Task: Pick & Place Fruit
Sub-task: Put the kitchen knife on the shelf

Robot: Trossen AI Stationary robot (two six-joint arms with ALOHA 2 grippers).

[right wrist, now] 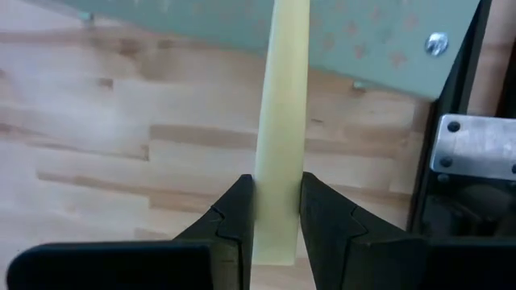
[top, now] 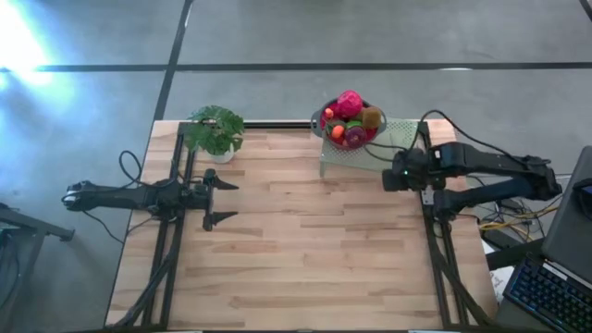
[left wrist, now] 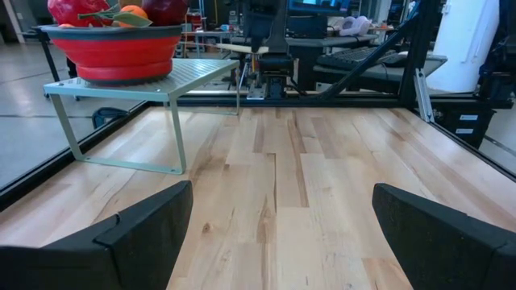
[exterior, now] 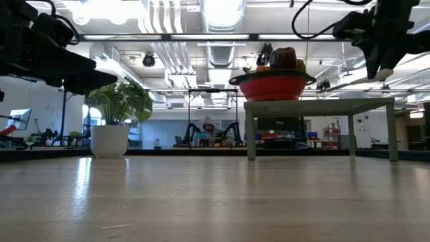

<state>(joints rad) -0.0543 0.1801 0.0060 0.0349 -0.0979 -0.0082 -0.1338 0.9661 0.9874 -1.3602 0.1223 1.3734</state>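
Note:
The fruit point(top: 350, 118) is heaped in a red bowl point(left wrist: 117, 52) that stands on a pale green perforated rack point(top: 370, 157) at the table's far edge. My right gripper point(right wrist: 278, 217) hovers high over the rack's near right corner, shut on a pale yellow knife handle point(right wrist: 282, 121); the blade does not show. At the table's left side, my left gripper point(top: 227, 202) is open and holds nothing, its fingers pointing level toward the right edge. My right gripper pinches the pale handle between its two fingers, on its two long sides near one end point(right wrist: 278, 242). The fingers come from above, pointing steeply down. The handle point(left wrist: 240, 48) lies about level and is lifted clear of the table and rack.
A leafy potted plant point(top: 215, 131) stands at the far left corner. Bare wooden tabletop point(top: 314, 250) spreads between the arms and toward the near edge. A keyboard point(top: 546, 291) sits off the table at the right.

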